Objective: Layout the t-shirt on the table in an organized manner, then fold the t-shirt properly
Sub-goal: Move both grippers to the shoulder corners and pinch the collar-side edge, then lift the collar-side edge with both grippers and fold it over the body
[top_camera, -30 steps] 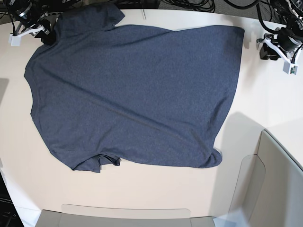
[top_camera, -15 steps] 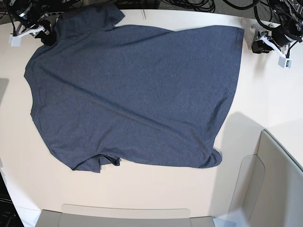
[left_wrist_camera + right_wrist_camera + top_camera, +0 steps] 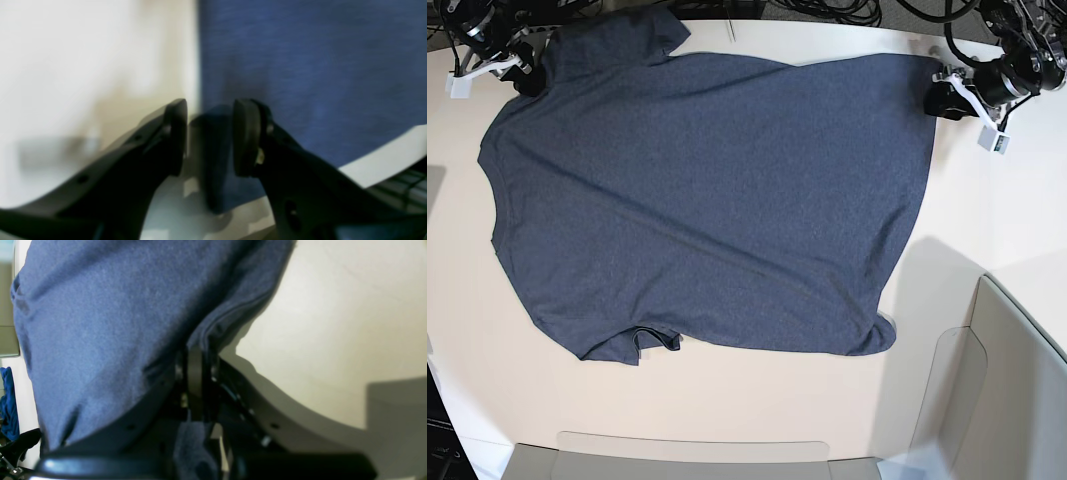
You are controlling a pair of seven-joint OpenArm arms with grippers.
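While the t-shirt point(image 3: 707, 200) lies spread flat on the table point(image 3: 727, 410), unmoved since a second ago, the left gripper point(image 3: 208, 136) has travelled inward to the hem corner, jaws apart and straddling the cloth edge. The right wrist view shows the right gripper point(image 3: 195, 386) clamped tight on a sleeve fold.

T-shirt point(image 3: 707, 190): soft knit cloth, heathered navy, matt, faintly fuzzy nap up close; stitched hem along edge. Counter point(image 3: 727, 410): smooth off-white top, low sheen, soft shadows. Left pincer point(image 3: 208, 136): black plastic fingers, satin finish, matt dark pads. Right pincer point(image 3: 196, 373): same black plastic, small metal screw heads. Bin wall point(image 3: 1017, 380): grey translucent plastic, smooth.
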